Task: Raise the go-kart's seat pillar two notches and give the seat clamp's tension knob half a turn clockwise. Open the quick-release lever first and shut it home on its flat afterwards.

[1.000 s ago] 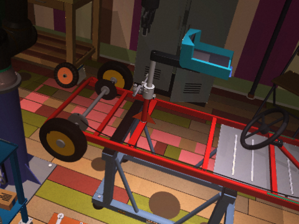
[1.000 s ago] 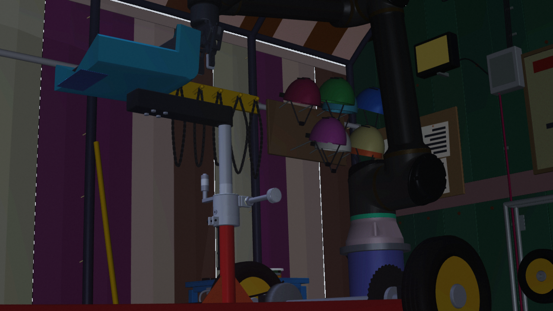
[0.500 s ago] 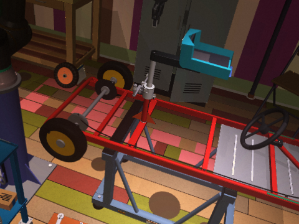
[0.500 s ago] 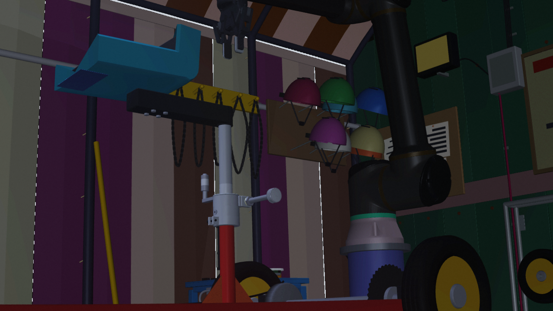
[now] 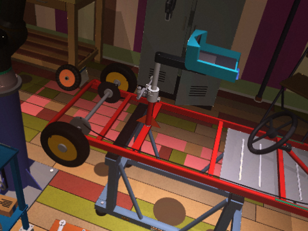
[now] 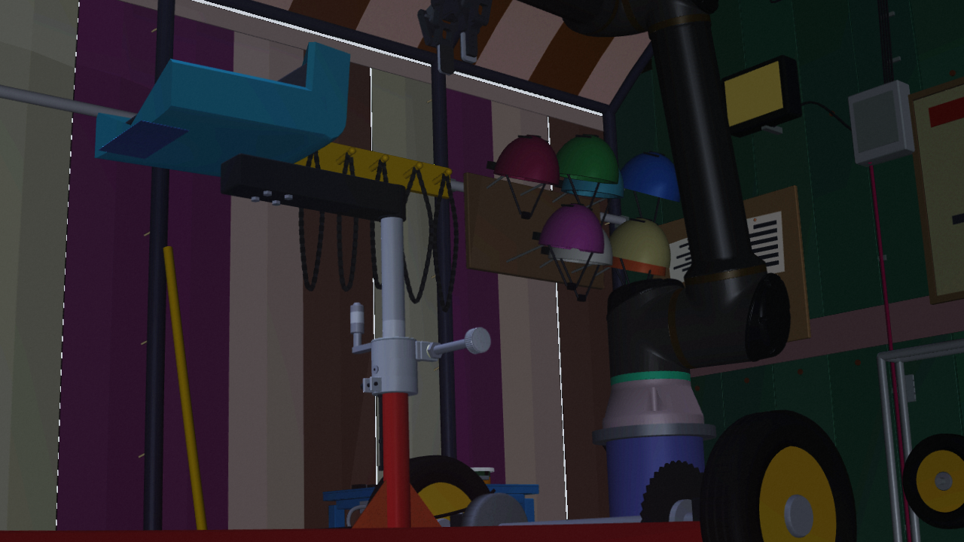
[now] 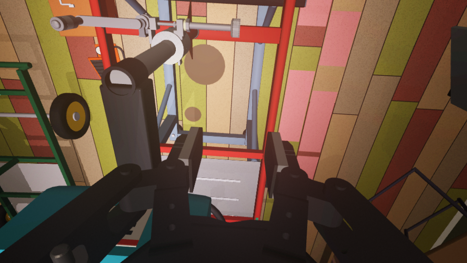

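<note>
The go-kart's red frame rests on a blue-grey stand in the middle of the floor. A grey seat pillar (image 5: 156, 74) rises from a red post through a silver clamp (image 5: 153, 93). The pillar carries a black bracket and a teal seat (image 5: 211, 56). The tension knob (image 6: 478, 341) sticks out on one side of the clamp. The quick-release lever (image 6: 356, 319) stands upright on the other side. My gripper (image 5: 167, 15) hangs high above and beside the seat. It is open and empty.
The robot's dark arm and blue pedestal (image 6: 654, 465) stand behind the kart's rear axle. A grey cabinet (image 5: 192, 42) stands behind the seat. A steering wheel (image 5: 272, 132) sits at the front of the frame. A wooden workbench (image 5: 70, 4) is at far left.
</note>
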### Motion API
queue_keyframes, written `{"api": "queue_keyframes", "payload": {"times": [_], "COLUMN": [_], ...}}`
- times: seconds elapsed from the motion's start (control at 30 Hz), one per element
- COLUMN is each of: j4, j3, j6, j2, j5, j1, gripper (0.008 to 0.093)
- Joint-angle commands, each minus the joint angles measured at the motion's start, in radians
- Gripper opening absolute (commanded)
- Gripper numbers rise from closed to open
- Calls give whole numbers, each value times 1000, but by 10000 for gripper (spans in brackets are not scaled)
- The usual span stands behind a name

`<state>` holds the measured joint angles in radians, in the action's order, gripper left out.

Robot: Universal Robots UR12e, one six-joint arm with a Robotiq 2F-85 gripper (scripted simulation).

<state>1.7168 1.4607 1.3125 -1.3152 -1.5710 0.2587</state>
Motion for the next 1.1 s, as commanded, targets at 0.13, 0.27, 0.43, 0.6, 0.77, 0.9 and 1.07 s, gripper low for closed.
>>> {"api": "queue_keyframes", "payload": {"times": [0.13,0.27,0.43,0.6,0.77,0.9,1.07], "j4": [-4,-5,-6,-12,-44,-95,-196], "j3": [-19,-26,-27,-30,-41,-59,-94], "j6": [-19,-26,-28,-27,-21,-12,6], "j2": [13,19,20,22,33,50,84], "j5": [0,0,0,-4,-24,-57,-121], "j1": [18,25,27,28,34,43,59], "gripper": [480,480,480,480,480,480,480]}}
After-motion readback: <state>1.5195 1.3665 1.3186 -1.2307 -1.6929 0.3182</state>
